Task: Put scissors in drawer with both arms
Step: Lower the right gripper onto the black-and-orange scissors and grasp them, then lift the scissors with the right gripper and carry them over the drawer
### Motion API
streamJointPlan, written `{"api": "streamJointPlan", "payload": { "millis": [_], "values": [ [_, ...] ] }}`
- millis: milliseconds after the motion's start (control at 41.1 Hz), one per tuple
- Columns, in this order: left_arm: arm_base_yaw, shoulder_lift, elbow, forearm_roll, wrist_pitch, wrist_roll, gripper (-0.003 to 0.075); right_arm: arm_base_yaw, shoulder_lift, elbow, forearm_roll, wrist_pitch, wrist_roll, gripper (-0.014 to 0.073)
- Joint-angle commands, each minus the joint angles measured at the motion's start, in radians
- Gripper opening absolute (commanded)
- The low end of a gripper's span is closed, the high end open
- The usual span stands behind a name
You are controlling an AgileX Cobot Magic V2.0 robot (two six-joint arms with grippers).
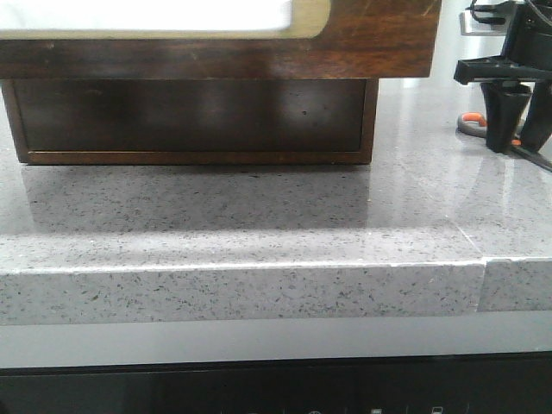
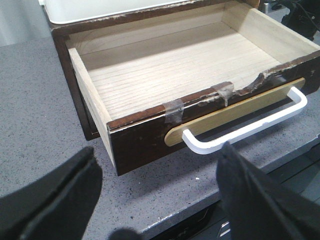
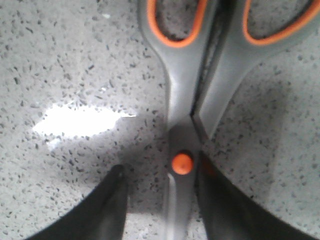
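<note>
— Straddling the scissors (image 3: 185, 125), our right gripper (image 3: 162, 210) stands open around the pivot, fingers either side, blades running between them.
— And our left gripper (image 2: 150, 200)?
— Open, empty, facing the pulled-out drawer (image 2: 170, 75); scissors lie on the counter (image 1: 259, 216).

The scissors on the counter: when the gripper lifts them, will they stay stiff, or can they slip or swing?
The scissors look rigid and probably light. Their smooth grey handles may slip between the right gripper fingers. Held beside the orange pivot, the halves might swing open.
</note>
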Motion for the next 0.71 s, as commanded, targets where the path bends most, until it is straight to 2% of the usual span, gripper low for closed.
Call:
{"api": "streamJointPlan", "payload": {
  "millis": [0,292,341,462,511,681],
  "values": [
    [-0.008,0.011,-0.031,0.001,-0.075,-0.008,0.0482,-0.007,-0.048,-0.031,-0.013,-0.001,-0.014,0.0296],
    [-0.008,0.011,-0.031,0.001,-0.075,-0.008,0.0480,-0.007,0.003,-0.031,-0.032,0.020,-0.014,0.0281],
    [-0.008,0.011,-0.031,0.001,-0.075,-0.008,0.0480,-0.007,0.003,-0.031,-0.032,0.021,-0.014,0.0246],
    [-0.008,0.011,-0.031,0.001,-0.075,-0.008,0.0480,-0.007,0.003,-0.034,-0.032,0.018,-0.014,0.0074],
    [-0.008,0.011,-0.031,0.001,-0.075,-0.008,0.0480,-0.007,0.003,-0.039,-0.032,0.018,-0.014,0.0034],
    [-0.008,0.011,-0.031,0.001,-0.075,-0.008,0.0480,-0.004,-0.018,-0.077,-0.032,0.033,-0.014,0.0020]
  ]
}}
